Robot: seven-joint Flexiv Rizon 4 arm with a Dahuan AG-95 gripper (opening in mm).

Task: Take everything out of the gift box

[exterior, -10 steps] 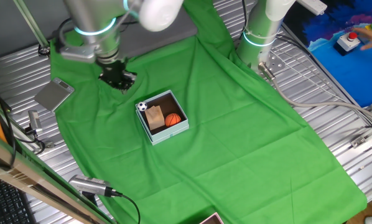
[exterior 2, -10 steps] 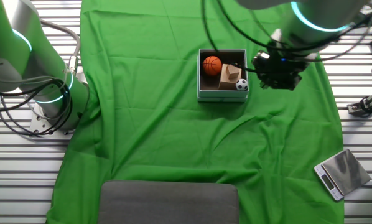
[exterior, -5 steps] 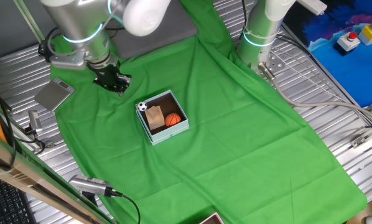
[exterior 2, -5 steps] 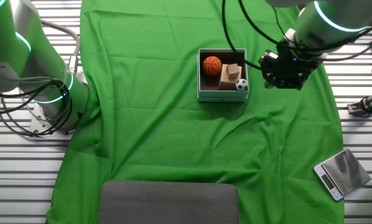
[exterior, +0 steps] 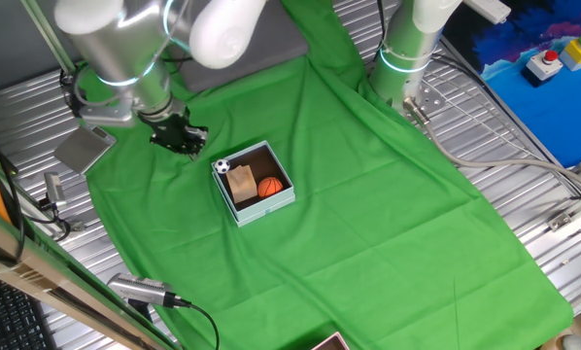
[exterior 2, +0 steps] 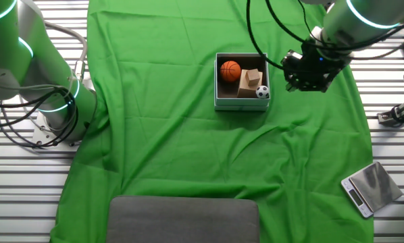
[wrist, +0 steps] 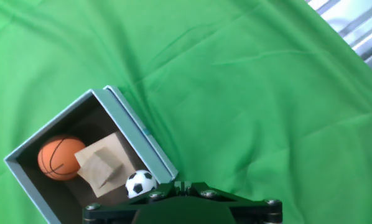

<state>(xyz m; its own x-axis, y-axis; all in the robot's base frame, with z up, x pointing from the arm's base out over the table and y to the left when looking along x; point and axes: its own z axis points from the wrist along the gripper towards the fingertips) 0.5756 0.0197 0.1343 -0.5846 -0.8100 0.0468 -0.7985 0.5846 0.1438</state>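
The gift box (exterior: 266,209) (exterior 2: 241,104) (wrist: 142,134) stands open on the green cloth, with pale blue walls and a dark inside. In it lie a soccer ball (exterior: 222,166) (exterior 2: 262,92) (wrist: 140,183), an orange basketball (exterior: 270,187) (exterior 2: 230,70) (wrist: 60,158) and two tan wooden blocks (exterior: 242,183) (exterior 2: 249,81) (wrist: 104,165). My gripper (exterior: 181,136) (exterior 2: 309,71) hangs beside the box, on the soccer ball's side, apart from it. Its fingers are hidden; the hand view shows only the dark gripper body at the bottom edge.
A flat grey scale plate (exterior: 85,148) (exterior 2: 371,187) lies off the cloth near my arm. A second arm's base (exterior: 407,58) (exterior 2: 46,88) stands at the cloth's far side. A grey pad (exterior 2: 183,219) lies at one cloth edge. A red button box (exterior: 544,64) sits on a blue sheet.
My hand has shifted slightly beside the box. The box and its four items have not moved.
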